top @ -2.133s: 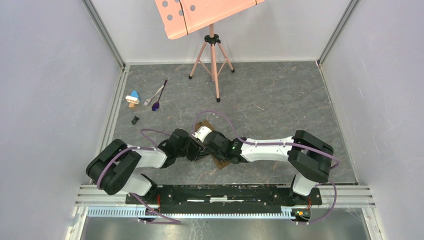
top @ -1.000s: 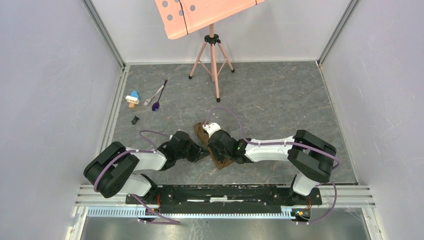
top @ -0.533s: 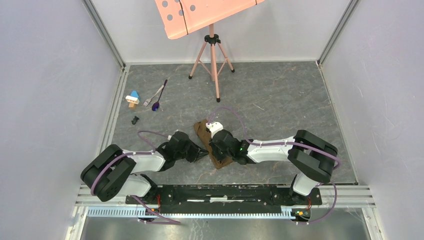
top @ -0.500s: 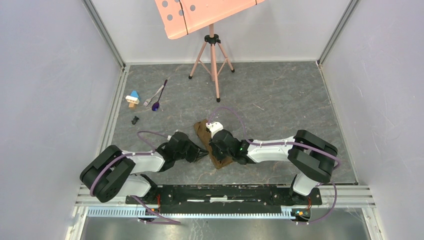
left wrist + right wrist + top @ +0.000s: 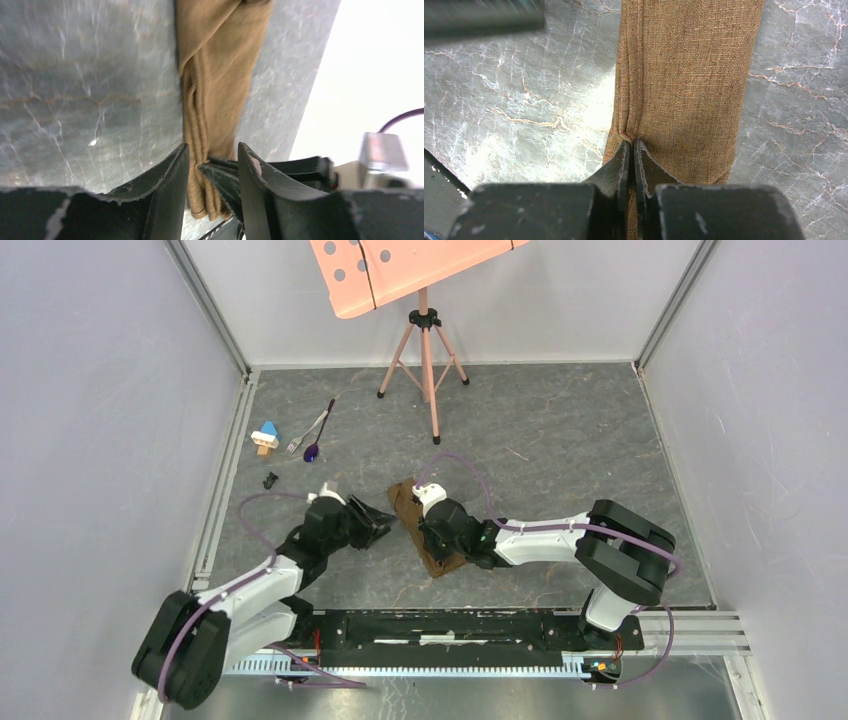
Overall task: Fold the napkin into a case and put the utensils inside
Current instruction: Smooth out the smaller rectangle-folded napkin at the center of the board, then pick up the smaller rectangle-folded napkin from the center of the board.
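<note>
- Olive-brown cloth: one case (image 5: 411,507), a narrow layered strip lying slantwise on the grey marbled table (image 5: 560,440), in front of the arm bases and near the middle.
- Utensils: one silver fork (image 5: 305,435) and one purple-bowled spoon (image 5: 311,453), side by side at the far left, well apart from the case.
- Other things: one blue, white and tan toy block (image 5: 265,436), one small black piece (image 5: 270,480) and one pink music stand (image 5: 425,330) at the back.
- Since half a second ago the left arm has swung away leftward. The left gripper (image 5: 385,519) has let go and now sits just beside the cloth's left edge, its fingers spread.
- The right arm has barely moved. It reaches in from the right, elbow bent, wrist low over the case.
- The right gripper (image 5: 631,145) has its fingers pressed almost together, nipping a small pucker at the case's layered long edge.
- In the left wrist view the left gripper's (image 5: 213,150) dark fingers frame the cloth strip.
</note>
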